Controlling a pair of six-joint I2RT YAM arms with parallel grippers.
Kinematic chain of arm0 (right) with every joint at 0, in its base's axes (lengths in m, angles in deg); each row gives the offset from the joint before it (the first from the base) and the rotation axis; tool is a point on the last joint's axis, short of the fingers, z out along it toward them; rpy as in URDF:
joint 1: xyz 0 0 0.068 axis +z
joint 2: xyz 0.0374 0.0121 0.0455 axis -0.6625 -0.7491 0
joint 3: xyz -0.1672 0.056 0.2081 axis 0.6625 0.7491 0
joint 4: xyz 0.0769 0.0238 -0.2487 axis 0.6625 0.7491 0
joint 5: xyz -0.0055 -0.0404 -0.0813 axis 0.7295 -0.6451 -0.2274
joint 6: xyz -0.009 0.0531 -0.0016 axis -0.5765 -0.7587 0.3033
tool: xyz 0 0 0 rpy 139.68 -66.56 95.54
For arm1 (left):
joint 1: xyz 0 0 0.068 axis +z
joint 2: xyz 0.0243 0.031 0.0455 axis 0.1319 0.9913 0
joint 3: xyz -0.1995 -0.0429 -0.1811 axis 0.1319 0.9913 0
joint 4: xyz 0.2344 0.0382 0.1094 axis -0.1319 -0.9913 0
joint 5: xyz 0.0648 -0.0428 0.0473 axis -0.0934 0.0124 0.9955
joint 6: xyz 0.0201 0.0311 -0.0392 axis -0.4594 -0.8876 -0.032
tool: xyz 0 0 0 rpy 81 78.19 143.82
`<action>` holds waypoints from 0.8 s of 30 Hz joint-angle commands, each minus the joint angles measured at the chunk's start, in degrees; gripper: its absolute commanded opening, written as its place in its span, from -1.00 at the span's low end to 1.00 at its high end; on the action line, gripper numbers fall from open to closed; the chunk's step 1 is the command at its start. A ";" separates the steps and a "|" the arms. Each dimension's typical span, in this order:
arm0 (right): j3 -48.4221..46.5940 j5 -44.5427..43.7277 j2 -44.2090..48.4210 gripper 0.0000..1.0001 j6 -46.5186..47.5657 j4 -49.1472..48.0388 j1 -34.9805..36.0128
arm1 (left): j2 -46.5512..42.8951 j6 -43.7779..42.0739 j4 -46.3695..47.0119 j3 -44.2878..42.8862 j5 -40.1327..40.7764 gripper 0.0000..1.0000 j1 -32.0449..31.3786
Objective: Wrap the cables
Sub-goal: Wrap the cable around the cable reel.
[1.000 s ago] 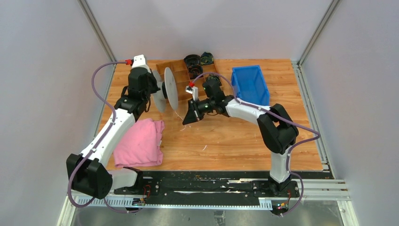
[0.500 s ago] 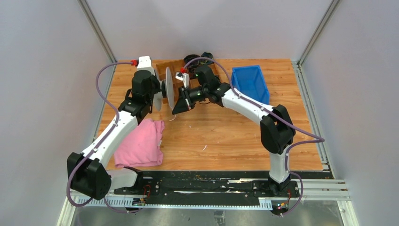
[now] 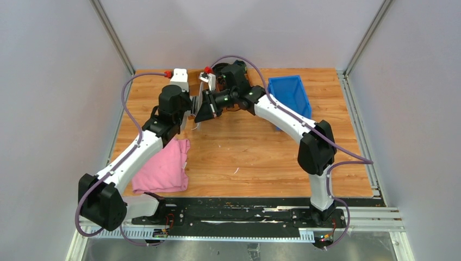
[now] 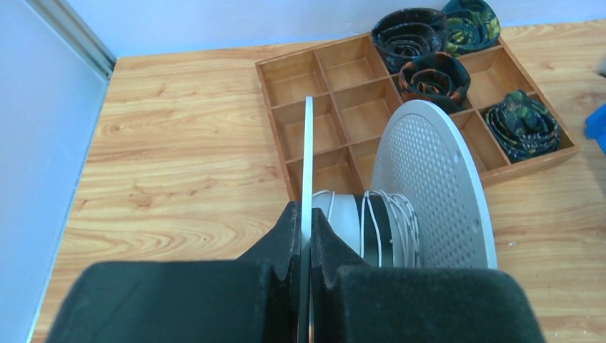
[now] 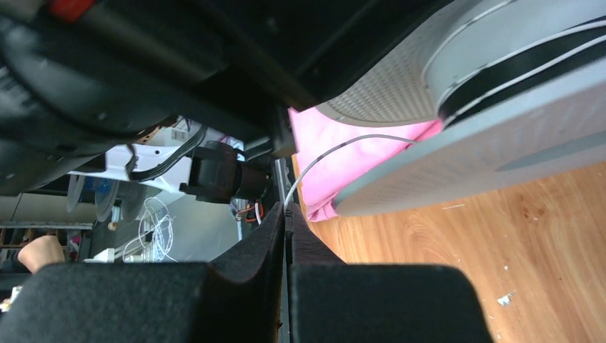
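Left gripper (image 4: 306, 216): clamped hard on the spool's (image 4: 400, 214) near flange (image 4: 308, 157), with the thin disc edge-on between the pads.
Spool: lifted off the table (image 3: 261, 152), axle lying level, both round grey flanges standing upright. The far flange (image 4: 436, 179) is perforated.
Cable (image 4: 368, 221): thin white wire, several turns round the spool's hub (image 4: 341, 214), bunched over a dark band close to the far flange. One free strand leaves the spool and curves away to the right gripper (image 5: 286, 211).
Right gripper: right up beside the spool, on the side facing away from the left gripper. Its fingers are pressed together with the strand pinched at the very tips.
Tray (image 4: 314, 48): wooden grid just beyond the spool.
Bundles (image 4: 432, 75): dark coils in the tray cells farthest from the spool.
Cloth (image 3: 163, 166): pink, flat on the table, nearer the arm bases than the spool.
Bin (image 3: 291, 95): blue, well off to the spool's right.
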 commanded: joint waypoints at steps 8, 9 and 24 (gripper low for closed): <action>-7.80 -5.88 -1.15 -0.99 8.95 10.85 -1.97 | -2.19 -9.31 5.78 1.90 -6.97 -0.99 -1.94; -8.39 -6.33 -1.09 -0.99 9.91 11.71 -2.06 | -2.43 -9.81 5.76 2.18 -7.73 -0.99 -1.93; -10.83 -10.43 1.71 -0.99 18.87 16.08 -2.10 | -4.83 -13.55 4.34 4.98 -20.82 -0.99 -1.97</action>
